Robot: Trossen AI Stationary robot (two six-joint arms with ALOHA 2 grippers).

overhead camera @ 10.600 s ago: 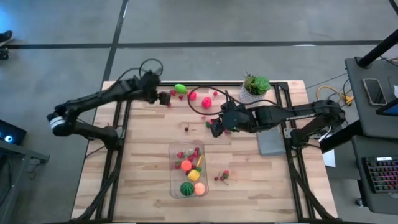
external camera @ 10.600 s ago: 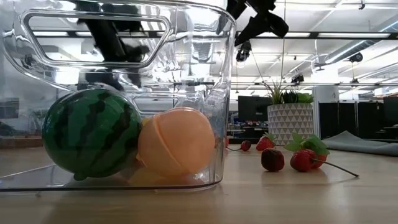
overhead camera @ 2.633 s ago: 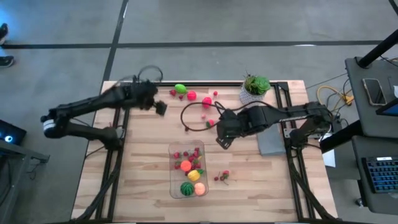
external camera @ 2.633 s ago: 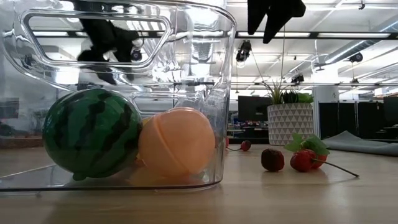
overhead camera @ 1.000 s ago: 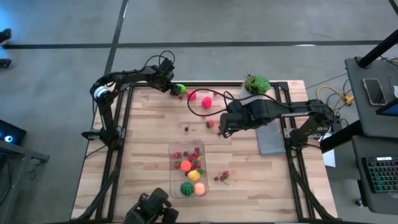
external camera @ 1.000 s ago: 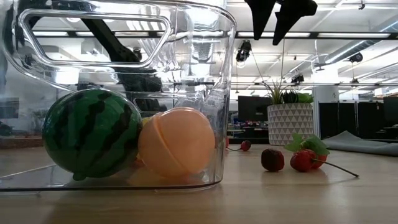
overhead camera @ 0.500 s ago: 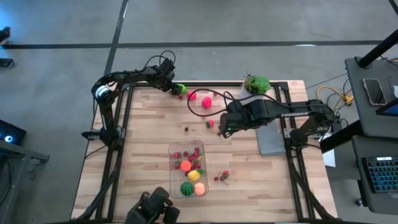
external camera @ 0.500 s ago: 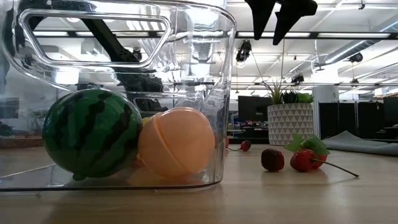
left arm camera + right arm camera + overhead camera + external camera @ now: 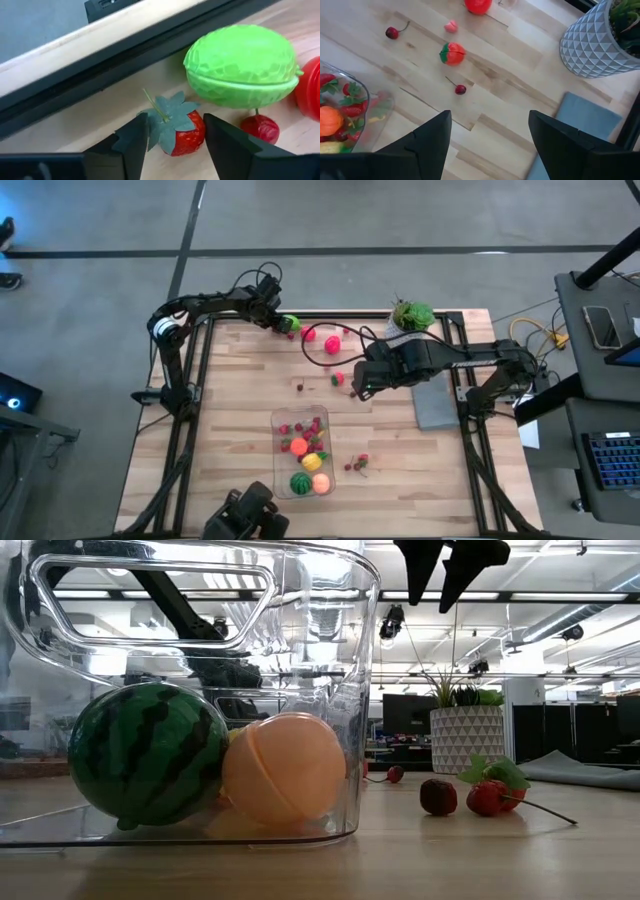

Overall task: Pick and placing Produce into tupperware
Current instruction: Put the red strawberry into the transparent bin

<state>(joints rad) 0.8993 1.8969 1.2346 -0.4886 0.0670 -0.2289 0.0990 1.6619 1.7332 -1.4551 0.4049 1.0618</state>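
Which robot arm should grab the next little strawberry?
Probably the left. The left gripper is down at the table's far edge with its fingers on either side of a strawberry, beside the green fruit. The right gripper hangs open above bare wood, with nothing between its fingers.

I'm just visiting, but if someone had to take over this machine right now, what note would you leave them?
Left gripper: at the table's far edge, fingers either side of a strawberry beside a green fruit; grip unconfirmed.
Right gripper: open, empty, above mid-table.
Done: tupperware holds a watermelon, an orange piece and others.
Left: loose produce at the far edge, mid-table and beside the tupperware.
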